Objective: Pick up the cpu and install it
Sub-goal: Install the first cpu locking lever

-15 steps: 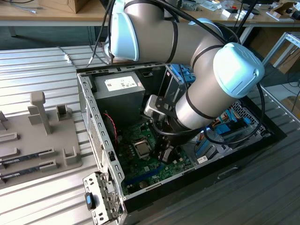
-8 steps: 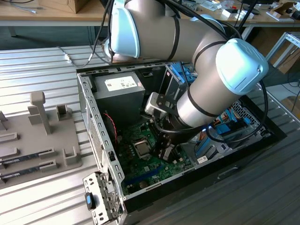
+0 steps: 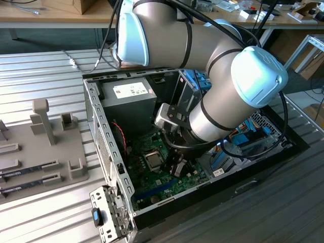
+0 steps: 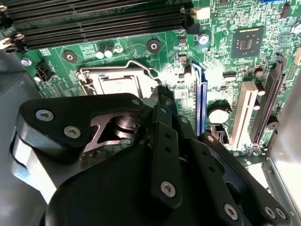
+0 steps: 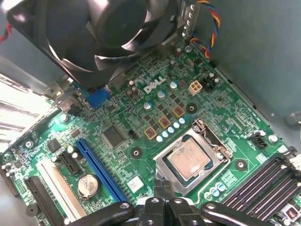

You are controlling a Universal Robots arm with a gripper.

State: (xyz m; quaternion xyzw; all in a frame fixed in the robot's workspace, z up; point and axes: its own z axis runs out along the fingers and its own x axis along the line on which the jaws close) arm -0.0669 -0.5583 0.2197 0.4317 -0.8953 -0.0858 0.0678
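cpu (image 5: 189, 159): lies flat in the motherboard socket (image 5: 162, 165), metal frame around it. gripper (image 5: 163, 182): just beside socket, fingers closed together, holding nothing. status: placement apparently done; latch state unclear.

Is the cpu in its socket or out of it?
In: the first wrist view shows the cpu lying flat inside the metal socket frame.
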